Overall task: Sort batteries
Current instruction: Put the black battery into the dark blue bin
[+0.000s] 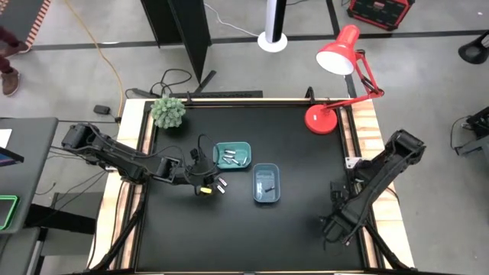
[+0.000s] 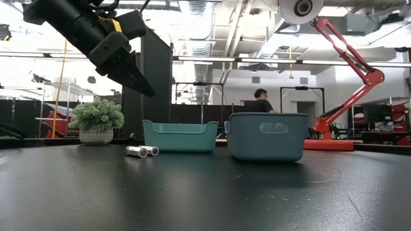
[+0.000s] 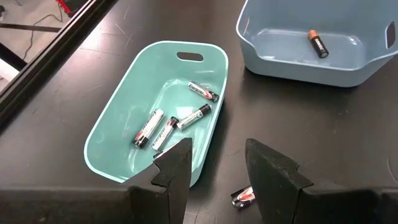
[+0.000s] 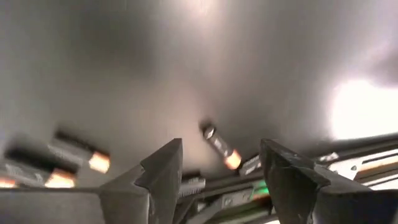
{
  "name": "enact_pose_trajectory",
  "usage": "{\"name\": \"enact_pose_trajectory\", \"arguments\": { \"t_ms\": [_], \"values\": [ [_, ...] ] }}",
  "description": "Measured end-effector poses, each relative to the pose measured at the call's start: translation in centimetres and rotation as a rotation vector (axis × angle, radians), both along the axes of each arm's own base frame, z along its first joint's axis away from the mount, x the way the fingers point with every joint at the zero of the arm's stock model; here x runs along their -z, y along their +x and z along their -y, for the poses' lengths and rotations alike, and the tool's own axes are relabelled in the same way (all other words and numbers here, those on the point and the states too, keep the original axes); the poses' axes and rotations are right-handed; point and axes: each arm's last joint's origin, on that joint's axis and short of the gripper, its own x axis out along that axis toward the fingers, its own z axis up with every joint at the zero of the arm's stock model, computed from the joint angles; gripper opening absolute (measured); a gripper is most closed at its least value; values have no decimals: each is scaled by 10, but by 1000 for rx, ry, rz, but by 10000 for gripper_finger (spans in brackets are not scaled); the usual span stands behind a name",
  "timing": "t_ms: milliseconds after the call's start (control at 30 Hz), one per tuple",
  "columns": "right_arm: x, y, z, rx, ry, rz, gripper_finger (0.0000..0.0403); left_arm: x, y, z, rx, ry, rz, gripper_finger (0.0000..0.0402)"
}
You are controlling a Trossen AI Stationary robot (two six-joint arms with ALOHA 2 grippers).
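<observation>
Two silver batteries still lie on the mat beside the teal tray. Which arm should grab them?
Left, probably. The left gripper hangs open just above the loose silver batteries beside the teal tray. The right gripper is far off at the table's right edge.

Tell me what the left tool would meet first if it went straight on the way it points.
Probably the near rim of the teal tray, just ahead of the open left tool; depth is uncertain, and a silver battery lies on the table beneath it.

Smooth plastic teal tray (image 3: 112,134) and blue tray (image 3: 273,37); matt black tabletop (image 1: 229,237) (faintly scuffed); batteries (image 3: 177,121) with glossy wrappers.
</observation>
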Motion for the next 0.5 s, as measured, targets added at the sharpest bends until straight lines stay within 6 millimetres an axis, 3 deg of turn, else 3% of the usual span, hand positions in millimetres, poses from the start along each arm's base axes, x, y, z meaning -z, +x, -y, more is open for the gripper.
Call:
{"name": "enact_pose_trajectory", "arguments": {
  "t_ms": [233,500],
  "values": [
    [15,-13,3,-38,17,-100,231,0,0,0,0,-1,3,144],
    [39,-14,14,-72,44,-138,231,0,0,0,0,-1,3,144]
  ]
}}
